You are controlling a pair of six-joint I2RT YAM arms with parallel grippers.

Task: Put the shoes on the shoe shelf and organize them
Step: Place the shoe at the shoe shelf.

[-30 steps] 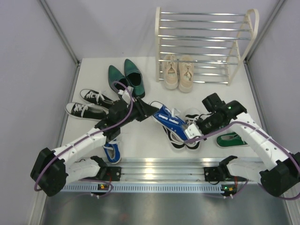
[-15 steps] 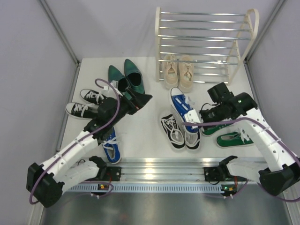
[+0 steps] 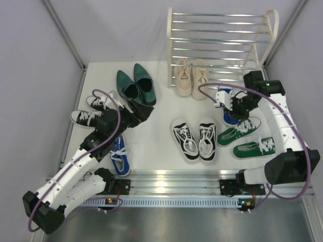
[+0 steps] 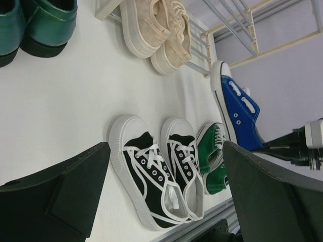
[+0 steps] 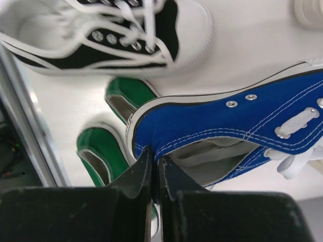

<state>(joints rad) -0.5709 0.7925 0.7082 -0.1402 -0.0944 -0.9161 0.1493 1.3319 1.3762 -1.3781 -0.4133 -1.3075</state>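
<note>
My right gripper (image 3: pixel 236 104) is shut on the heel collar of a blue sneaker (image 3: pixel 229 117), held off the table in front of the shoe shelf (image 3: pixel 217 45). The right wrist view shows both fingers pinching the blue sneaker (image 5: pixel 237 126) at its rim, gripper (image 5: pixel 154 166). My left gripper (image 3: pixel 143 112) stands open and empty near the dark green dress shoes (image 3: pixel 136 86). Between its fingers (image 4: pixel 65 196) lies a black-and-white pair (image 4: pixel 161 176). A beige pair (image 3: pixel 192 78) sits at the shelf's foot. The other blue sneaker (image 3: pixel 119 154) lies at the left.
A green sneaker pair (image 3: pixel 245 137) lies under the right arm. A second black-and-white pair (image 3: pixel 93 117) lies at the far left. A metal rail (image 3: pixel 171 179) runs along the near edge. Grey walls close in both sides.
The left gripper let go of the blue sneaker, opened wide and drew back to the left. The right arm carried that sneaker from the middle to the right, toward the shelf.
</note>
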